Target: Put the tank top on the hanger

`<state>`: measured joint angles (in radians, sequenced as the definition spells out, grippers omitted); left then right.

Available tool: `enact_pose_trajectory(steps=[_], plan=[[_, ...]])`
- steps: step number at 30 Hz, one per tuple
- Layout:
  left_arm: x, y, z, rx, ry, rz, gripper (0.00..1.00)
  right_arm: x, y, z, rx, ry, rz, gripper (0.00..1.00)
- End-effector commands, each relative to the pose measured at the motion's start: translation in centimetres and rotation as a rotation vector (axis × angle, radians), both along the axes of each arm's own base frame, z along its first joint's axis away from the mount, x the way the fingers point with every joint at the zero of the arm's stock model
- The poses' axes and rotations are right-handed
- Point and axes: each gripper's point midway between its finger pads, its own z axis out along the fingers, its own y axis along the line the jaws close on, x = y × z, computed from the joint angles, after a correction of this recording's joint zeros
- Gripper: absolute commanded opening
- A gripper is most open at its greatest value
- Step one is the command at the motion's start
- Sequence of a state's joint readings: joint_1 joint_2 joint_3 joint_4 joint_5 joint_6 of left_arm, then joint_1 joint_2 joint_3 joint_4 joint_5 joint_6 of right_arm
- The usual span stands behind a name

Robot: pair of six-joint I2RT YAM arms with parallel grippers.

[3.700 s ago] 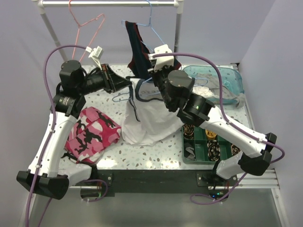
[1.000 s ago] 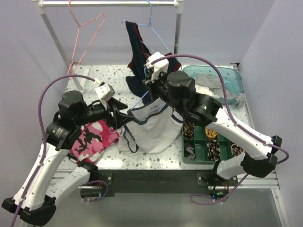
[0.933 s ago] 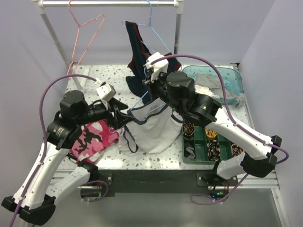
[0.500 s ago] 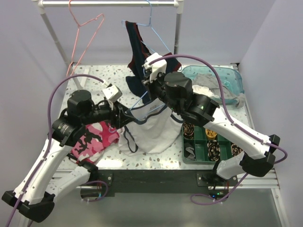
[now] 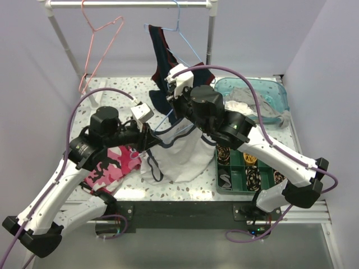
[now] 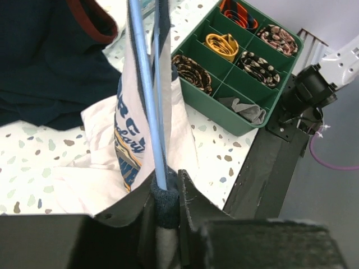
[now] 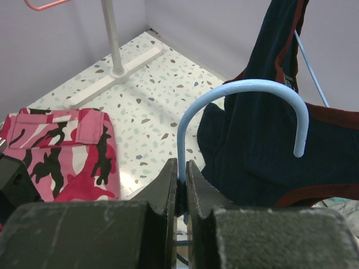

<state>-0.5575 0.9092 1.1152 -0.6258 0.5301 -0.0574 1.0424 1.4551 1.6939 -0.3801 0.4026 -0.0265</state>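
Your terrazzo table [image 5: 188, 189] met lilac walls [image 5: 269, 39]. The left gripper [image 6: 166, 193], newly lowered, pinched the tank top [image 5: 180, 156] at its trim; the right gripper [image 7: 180, 178] clamped the hanger [image 7: 247, 87].

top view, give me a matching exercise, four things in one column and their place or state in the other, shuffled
Things:
1 tank top
2 pink hanger
3 camouflage garment
4 green tray

Places or states:
a hooked on the rail, bare
b flat on the left of the table
c raised at mid table beside the blue hanger
d on the right, rolled ties inside

Pairs: 1-c, 2-a, 3-b, 4-d
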Motion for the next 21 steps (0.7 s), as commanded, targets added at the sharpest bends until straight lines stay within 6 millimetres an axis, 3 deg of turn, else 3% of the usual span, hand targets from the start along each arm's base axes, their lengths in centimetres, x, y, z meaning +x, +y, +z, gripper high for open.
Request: enact_pose_trajectory(steps=[1, 2, 7, 9, 10, 16, 21], plan=[[0.2, 0.1, 0.7, -0.004, -0.039, 0.010, 0.10, 0.3, 0.1, 3.3, 0.084, -0.062, -0.014, 0.00], [0.3, 0.1, 0.8, -0.006, -0.045, 0.018, 0.01, 0.2, 0.1, 3.3, 0.085, -0.061, -0.011, 0.00], [0.3, 0.2, 0.7, -0.015, -0.042, 0.039, 0.00, 0.2, 0.1, 3.0, 0.081, -0.055, -0.010, 0.00], [0.2, 0.3, 0.7, -0.026, -0.043, 0.046, 0.00, 0.1, 0.1, 2.9, 0.085, -0.055, -0.006, 0.12], [0.2, 0.4, 0.8, -0.033, -0.044, 0.056, 0.00, 0.0, 0.1, 2.9, 0.087, -0.056, -0.003, 0.28], [0.1, 1.1, -0.1, -0.039, -0.012, 0.114, 0.00, -0.6, -0.2, 2.6, 0.089, -0.053, 0.018, 0.77], [-0.1, 2.4, -0.6, -0.050, 0.008, 0.201, 0.00, -1.3, -1.4, 2.9, 0.108, -0.056, 0.016, 0.91]])
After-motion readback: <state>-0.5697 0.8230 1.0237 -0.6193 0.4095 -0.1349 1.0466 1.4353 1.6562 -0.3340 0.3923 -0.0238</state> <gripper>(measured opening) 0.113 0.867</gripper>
